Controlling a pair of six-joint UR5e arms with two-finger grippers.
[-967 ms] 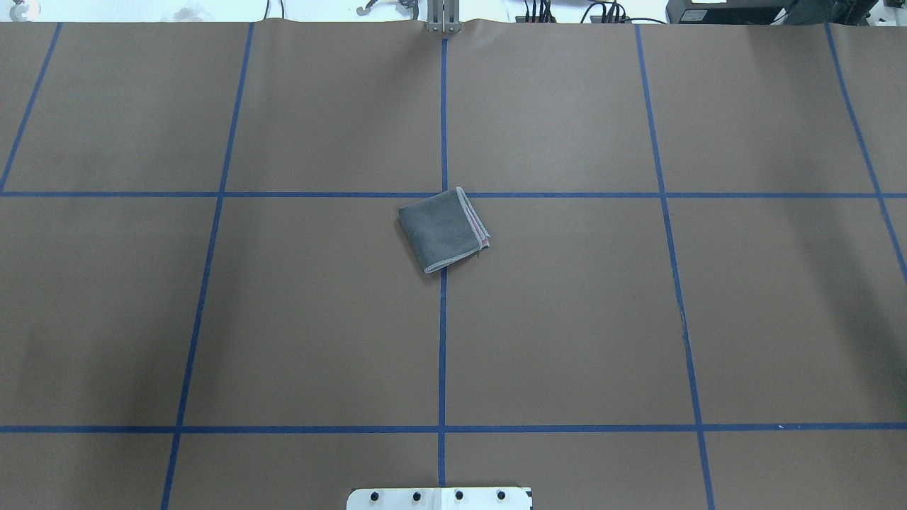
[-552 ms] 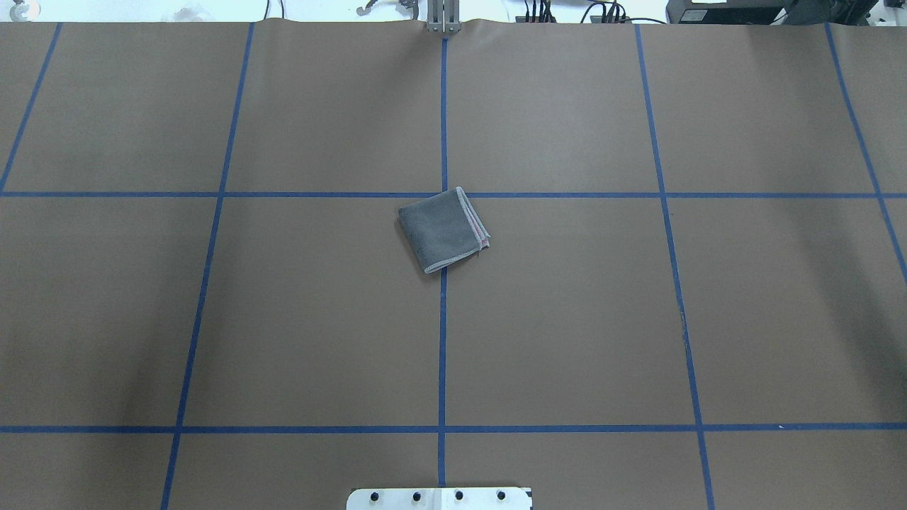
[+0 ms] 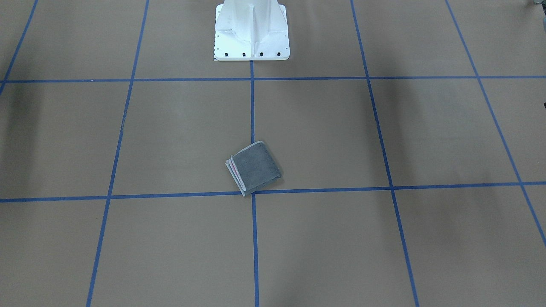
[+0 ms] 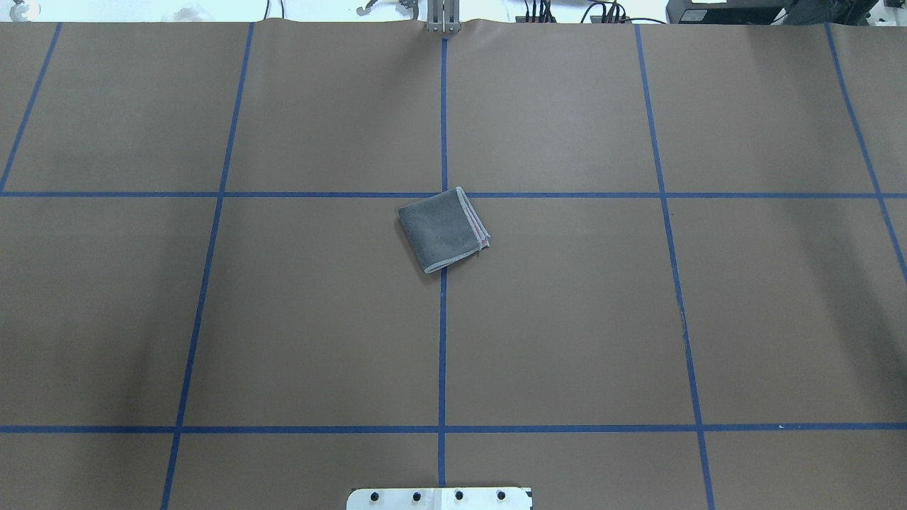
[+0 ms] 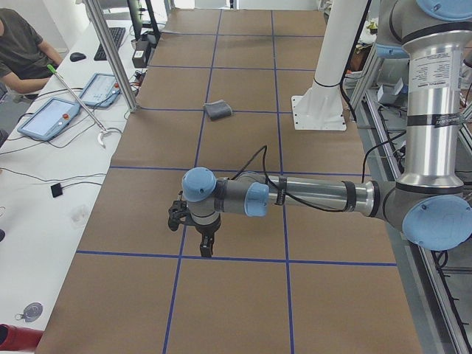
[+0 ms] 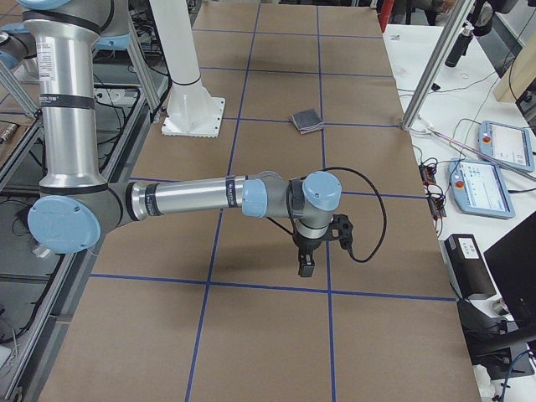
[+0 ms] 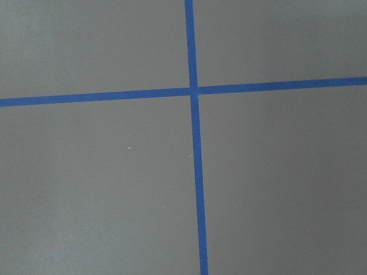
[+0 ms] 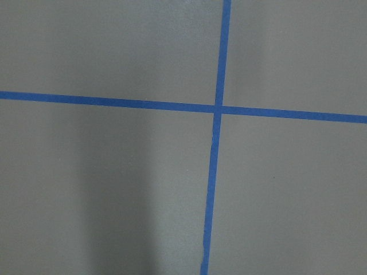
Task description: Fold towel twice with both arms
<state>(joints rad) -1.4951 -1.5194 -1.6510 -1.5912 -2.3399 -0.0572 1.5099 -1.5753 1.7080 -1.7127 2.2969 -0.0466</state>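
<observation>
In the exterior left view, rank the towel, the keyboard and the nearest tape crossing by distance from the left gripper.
1. The tape crossing, right beside the left gripper.
2. The towel, well beyond it.
3. The keyboard, farthest, on the white bench at upper left.

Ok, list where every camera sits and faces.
Front-facing: across the table, facing the robot; white pedestal at top, towel nearer.
Overhead: behind the robot, looking forward and down; only pedestal's plate shows.
Exterior left: table's left end; left arm near, left gripper pointing down.
Exterior right: opposite end; right arm near, right gripper pointing down.
Left wrist: straight down on crossed blue tape; no body.
Right wrist: likewise.
Shared: every exterior view shows the towel.
</observation>
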